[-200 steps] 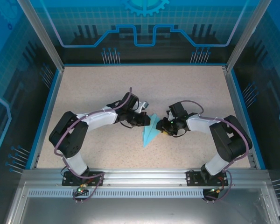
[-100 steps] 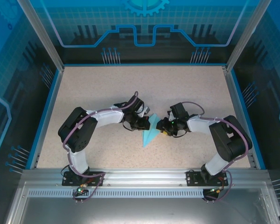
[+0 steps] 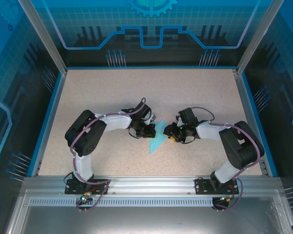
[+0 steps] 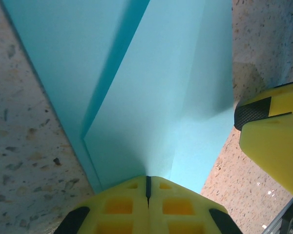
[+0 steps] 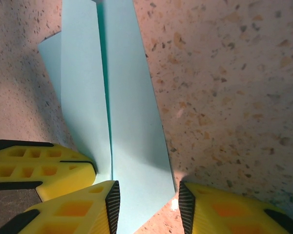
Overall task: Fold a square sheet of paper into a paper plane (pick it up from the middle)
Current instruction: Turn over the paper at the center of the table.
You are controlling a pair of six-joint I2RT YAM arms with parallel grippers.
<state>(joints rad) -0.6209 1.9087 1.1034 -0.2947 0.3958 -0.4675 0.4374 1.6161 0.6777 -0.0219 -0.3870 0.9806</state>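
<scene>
1. The paper plane (image 3: 157,138) lies on the speckled worktop (image 3: 112,92), near its middle, between the two arms. Its pointed end is toward the near edge.
2. The left gripper (image 3: 149,129) is at the left side of the wide end of the plane. In the left wrist view its yellow fingers (image 4: 122,204) are pressed together, and the blue paper (image 4: 151,97) runs flat beneath their tips, so it presses on the paper without pinching it.
3. The right gripper (image 3: 170,132) is at the right side of the same end. In the right wrist view its jaws stand narrowly apart, and the end of the folded paper (image 5: 132,126) lies between them, flat on the worktop.
4. The two grippers are just beside each other.
</scene>
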